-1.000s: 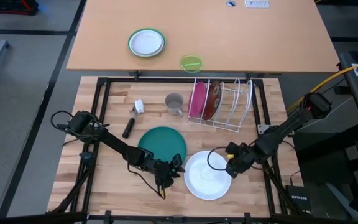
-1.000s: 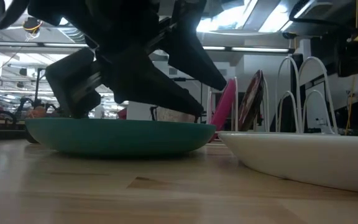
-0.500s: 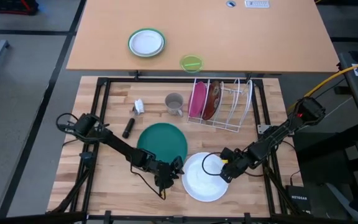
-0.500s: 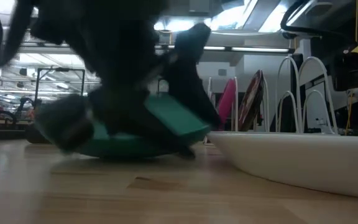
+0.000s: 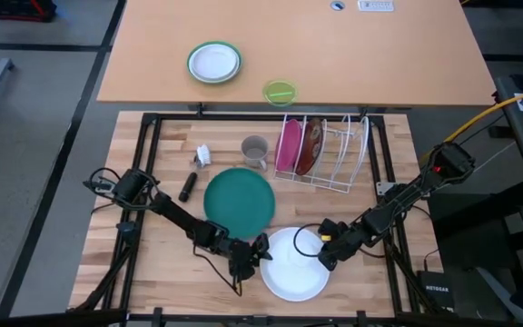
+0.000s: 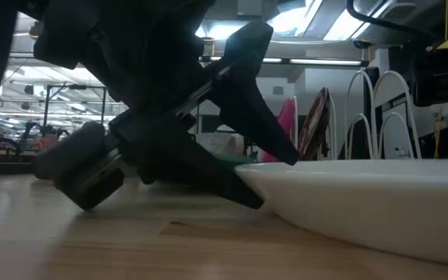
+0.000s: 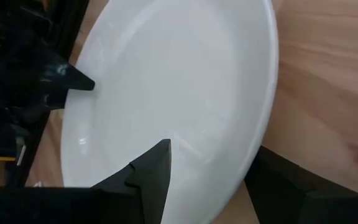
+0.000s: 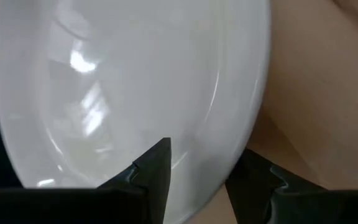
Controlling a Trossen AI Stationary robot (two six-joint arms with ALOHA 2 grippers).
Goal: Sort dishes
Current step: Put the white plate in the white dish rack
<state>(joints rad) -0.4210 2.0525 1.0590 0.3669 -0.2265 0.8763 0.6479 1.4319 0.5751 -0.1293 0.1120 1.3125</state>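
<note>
The white plate (image 5: 295,265) lies near the table's front edge with a gripper at each side. My left gripper (image 5: 261,251) is open at its left rim, one finger above the rim and one below (image 7: 211,149). My right gripper (image 5: 324,257) is partly open around its right rim. The teal plate (image 5: 239,202) lies flat behind them, free of both grippers. The pink plate (image 5: 288,145) and the dark red plate (image 5: 311,147) stand on edge in the wire rack (image 5: 334,156). My left gripper has the plate's left rim (image 7: 253,124) between its open fingers, coming in low from the table's left; I cannot tell whether they touch it. My right gripper straddles the plate's right rim (image 8: 229,124), one finger on the inner face (image 8: 157,168) and one outside, slanting down from the right.
A grey cup (image 5: 255,151), a small white brush head (image 5: 202,154) and a black handle (image 5: 187,187) lie left of the rack. A green-rimmed plate (image 5: 214,62) and a lime bowl (image 5: 279,92) sit on the far table. Bare wood lies right of the white plate.
My right gripper has moved toward the table's left and tipped down, and the white plate has slid left and nearer with it. My left gripper has sunk from the teal plate's near rim to the white plate's left rim. The teal plate tipped briefly, then settled flat slightly farther back.
</note>
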